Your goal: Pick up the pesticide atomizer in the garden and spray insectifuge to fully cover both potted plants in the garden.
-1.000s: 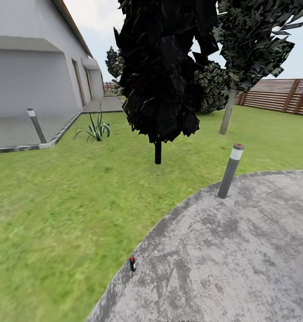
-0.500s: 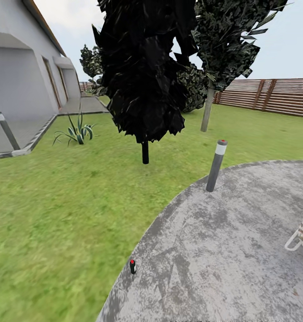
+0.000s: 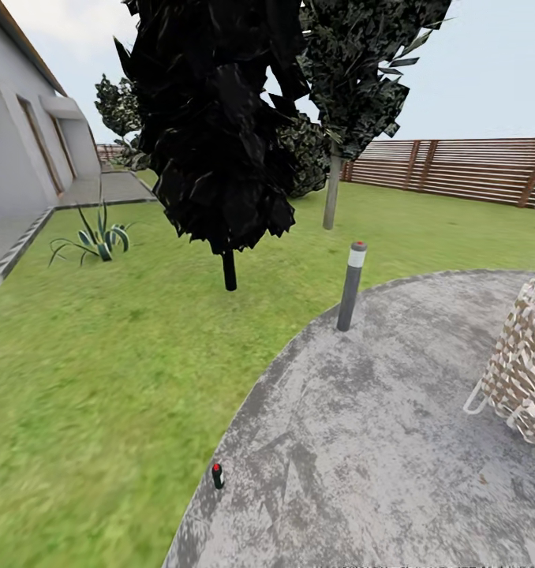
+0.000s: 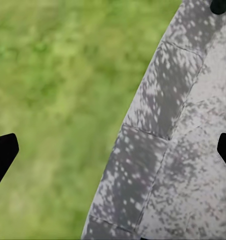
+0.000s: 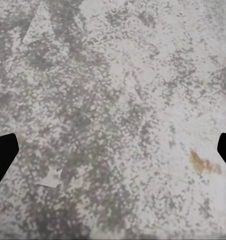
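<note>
Your view has swung right: wicker chair (image 3: 524, 371) now in frame. Atomizer (image 3: 217, 476) upright at patio (image 3: 378, 442) edge. Both grippers' fingers spread apart, empty.

My head camera looks forward and down across the lawn (image 3: 102, 379) and the stone patio (image 3: 378, 442) toward the fence (image 3: 457, 170). My left wrist camera faces straight down, close over the patio's curved edge (image 4: 143, 150) where it meets grass. My right wrist camera faces down, close over the patio stone (image 5: 118, 115). All 3 share the patio.
</note>
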You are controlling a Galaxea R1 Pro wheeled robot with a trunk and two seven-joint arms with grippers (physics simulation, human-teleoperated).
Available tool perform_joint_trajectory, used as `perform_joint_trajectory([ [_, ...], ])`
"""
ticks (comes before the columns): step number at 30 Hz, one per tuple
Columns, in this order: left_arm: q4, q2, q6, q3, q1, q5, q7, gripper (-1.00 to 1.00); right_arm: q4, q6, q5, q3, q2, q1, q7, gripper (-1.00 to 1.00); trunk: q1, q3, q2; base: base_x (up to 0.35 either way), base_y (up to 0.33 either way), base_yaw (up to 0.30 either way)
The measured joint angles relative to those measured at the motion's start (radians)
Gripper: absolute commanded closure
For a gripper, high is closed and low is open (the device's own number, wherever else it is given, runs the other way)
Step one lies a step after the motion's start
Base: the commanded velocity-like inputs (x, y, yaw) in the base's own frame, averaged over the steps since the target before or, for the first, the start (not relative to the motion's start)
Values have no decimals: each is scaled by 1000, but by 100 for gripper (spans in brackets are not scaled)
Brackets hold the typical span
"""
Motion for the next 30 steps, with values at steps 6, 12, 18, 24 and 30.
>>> perform_joint_trajectory([
  [6,0,-1,0,0,0,-2,0,-100,2,0,1,1,0,0,2,-100,0,0,0,73,-58,-33],
  [12,0,-2,0,0,0,2,1,-100,2,-1,5,3,0,0,4,-100,0,0,0,114,-110,-2],
  [18,-21,-16,1,-8,-10,-5,-4,-100,-67,1,7,4,0,-5,-1,-100,0,0,0,15,-13,0],
  [24,-63,-36,11,-10,-213,-8,-14,-100,-290,28,6,4,2,-132,0,-100,0,0,0,1,-1,0],
  [30,-64,-36,13,-8,-307,-5,-7,-100,-306,89,5,4,1,-272,4,-100,0,0,0,0,0,0],
])
